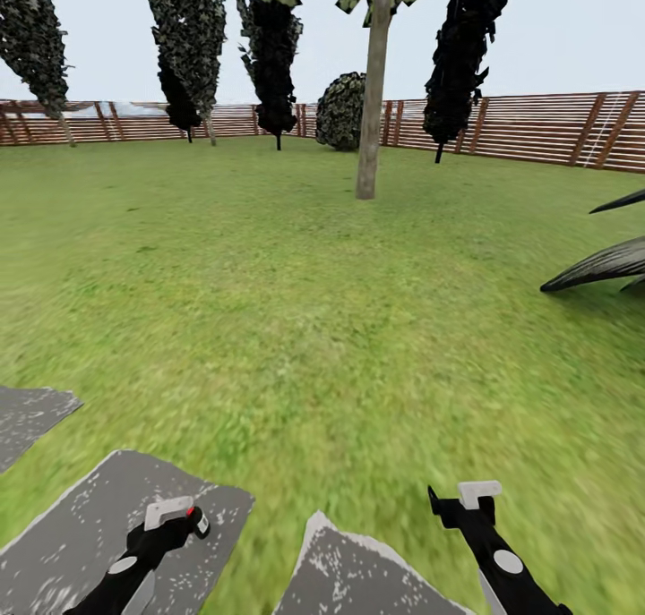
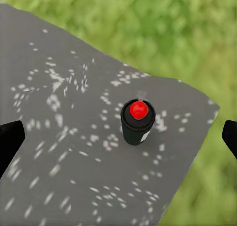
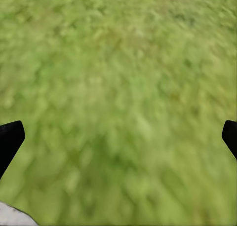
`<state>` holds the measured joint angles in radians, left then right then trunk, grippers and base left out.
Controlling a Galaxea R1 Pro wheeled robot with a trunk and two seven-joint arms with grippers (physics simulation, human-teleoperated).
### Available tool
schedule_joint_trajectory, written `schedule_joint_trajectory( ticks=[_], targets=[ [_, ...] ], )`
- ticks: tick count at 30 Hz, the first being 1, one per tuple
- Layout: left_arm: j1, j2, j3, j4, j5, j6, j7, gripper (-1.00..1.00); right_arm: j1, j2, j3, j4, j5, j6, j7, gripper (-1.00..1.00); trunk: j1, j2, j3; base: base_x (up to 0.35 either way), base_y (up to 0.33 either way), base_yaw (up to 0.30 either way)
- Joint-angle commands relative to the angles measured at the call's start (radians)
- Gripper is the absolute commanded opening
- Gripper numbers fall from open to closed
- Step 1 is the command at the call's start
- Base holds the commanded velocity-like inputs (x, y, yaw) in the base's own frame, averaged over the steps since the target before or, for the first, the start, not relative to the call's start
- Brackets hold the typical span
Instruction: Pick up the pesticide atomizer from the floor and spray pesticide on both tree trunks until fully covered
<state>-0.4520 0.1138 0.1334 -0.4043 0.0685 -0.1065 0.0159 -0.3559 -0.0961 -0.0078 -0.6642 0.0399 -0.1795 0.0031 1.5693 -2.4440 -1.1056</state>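
Pickup stage. The pesticide atomizer [image 2: 138, 121], a black can with a red cap, stands upright on a grey stepping stone [image 2: 59, 137], not on the lawn [image 1: 296, 311]. The left gripper [image 2: 118, 137] hangs above it, fingers [image 2: 11, 139] spread wide, nothing between them. The right gripper [image 3: 118, 137] is likewise spread over grass. To grasp well, centre the can between the fingers, descend vertically, and close on the body below the cap. The nearest tree trunk [image 1: 371, 105] stands at 12 o'clock, well apart.
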Motion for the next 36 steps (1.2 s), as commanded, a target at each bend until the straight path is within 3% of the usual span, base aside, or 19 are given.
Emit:
schedule_joint_trajectory(
  ticks=[1,3,9,18,36],
  targets=[
    [-0.003,0.001,0.000,0.000,-0.001,0.001,-0.002,1.00,0.000,0.000,0.000,0.000,0.000,0.000,0.000,1.00,0.000,0.000,0.000,0.016,-0.023,0.017],
    [-0.005,0.002,-0.001,0.000,-0.001,0.002,-0.003,1.00,0.000,0.000,0.000,0.000,0.000,0.001,0.000,1.00,0.000,0.000,0.000,0.009,-0.013,-0.033],
    [-0.010,0.003,0.000,-0.002,-0.058,0.006,-0.004,1.00,0.000,0.001,0.000,-0.001,0.000,0.000,0.000,1.00,0.000,0.000,0.000,0.001,-0.001,-0.158],
    [-0.011,-0.001,0.000,-0.001,-0.065,0.011,-0.004,1.00,0.000,0.003,0.000,0.000,-0.001,0.000,0.000,1.00,0.031,-0.056,-0.025,0.000,0.000,-0.010],
    [-0.010,-0.004,0.000,0.001,-0.065,0.011,-0.004,1.00,0.000,0.004,-0.002,-0.001,-0.002,0.000,-0.005,1.00,0.039,-0.060,-0.116,0.000,0.000,0.000]
  ],
)
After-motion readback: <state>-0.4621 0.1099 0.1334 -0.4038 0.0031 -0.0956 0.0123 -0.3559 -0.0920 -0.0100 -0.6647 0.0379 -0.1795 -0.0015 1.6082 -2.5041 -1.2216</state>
